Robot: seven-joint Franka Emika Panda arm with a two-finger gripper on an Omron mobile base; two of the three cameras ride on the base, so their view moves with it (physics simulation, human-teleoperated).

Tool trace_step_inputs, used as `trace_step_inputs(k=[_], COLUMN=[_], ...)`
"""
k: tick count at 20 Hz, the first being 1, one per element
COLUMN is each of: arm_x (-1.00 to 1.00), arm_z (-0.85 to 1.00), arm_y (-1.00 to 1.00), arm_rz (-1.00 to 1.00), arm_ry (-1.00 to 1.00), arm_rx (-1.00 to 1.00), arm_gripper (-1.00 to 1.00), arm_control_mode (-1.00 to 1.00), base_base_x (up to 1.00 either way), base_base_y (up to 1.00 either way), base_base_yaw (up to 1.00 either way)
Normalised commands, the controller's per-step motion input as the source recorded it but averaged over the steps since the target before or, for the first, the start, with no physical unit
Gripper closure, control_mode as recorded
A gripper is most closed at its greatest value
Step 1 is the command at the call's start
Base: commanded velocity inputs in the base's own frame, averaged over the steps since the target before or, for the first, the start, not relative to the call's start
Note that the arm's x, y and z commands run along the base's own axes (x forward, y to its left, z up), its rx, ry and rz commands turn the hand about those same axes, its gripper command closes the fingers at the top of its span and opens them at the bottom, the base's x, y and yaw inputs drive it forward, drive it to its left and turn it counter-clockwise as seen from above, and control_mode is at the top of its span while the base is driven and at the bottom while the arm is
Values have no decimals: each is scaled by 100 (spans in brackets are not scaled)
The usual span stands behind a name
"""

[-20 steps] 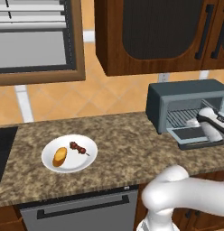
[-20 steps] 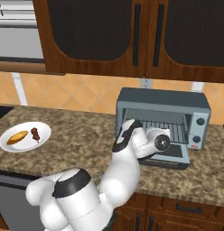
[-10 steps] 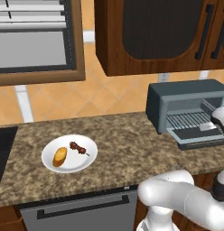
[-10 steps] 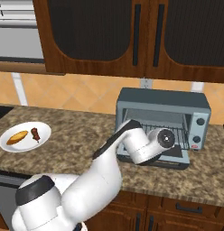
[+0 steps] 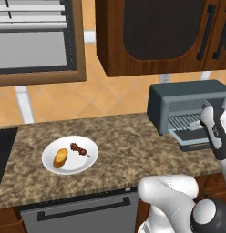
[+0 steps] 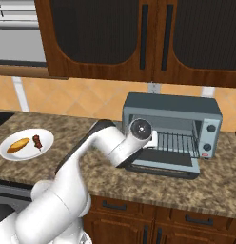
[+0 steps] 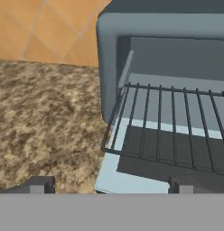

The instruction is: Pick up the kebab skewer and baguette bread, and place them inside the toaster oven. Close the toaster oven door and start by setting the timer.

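Arm swung left along toaster oven's front, end effector apart over door; plate distant.

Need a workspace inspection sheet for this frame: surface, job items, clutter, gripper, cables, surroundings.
Surface: speckled brown stone counter, bare between the plate and the oven.
Job's things: kebab skewer and baguette bread lie side by side on the white plate. Toaster oven at the counter's right; toaster oven door folded down, wire rack bare.
Clutter: nothing seen.
Gripper: gripper open, holding nothing, low in front of the oven mouth by the rack's left corner.
Cables: nothing seen.
Surroundings: dark wood cabinets above, orange tile wall, window to the left.
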Motion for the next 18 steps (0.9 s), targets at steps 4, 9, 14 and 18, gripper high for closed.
trace_step_inputs(k=[4,9,14,18], arm_x=[0,0,0,0], arm_z=[0,0,0,6], arm_y=[100,100,100,100], arm_rz=[0,0,0,14], arm_ry=[18,13,7,15], arm_rx=[-10,-6,-7,-7], arm_gripper=[-100,-100,-100,-100], arm_control_mode=[-100,-100,-100,-100], base_base_x=[0,0,0,0], base_base_y=[0,0,0,0], base_base_yaw=[0,0,0,0])
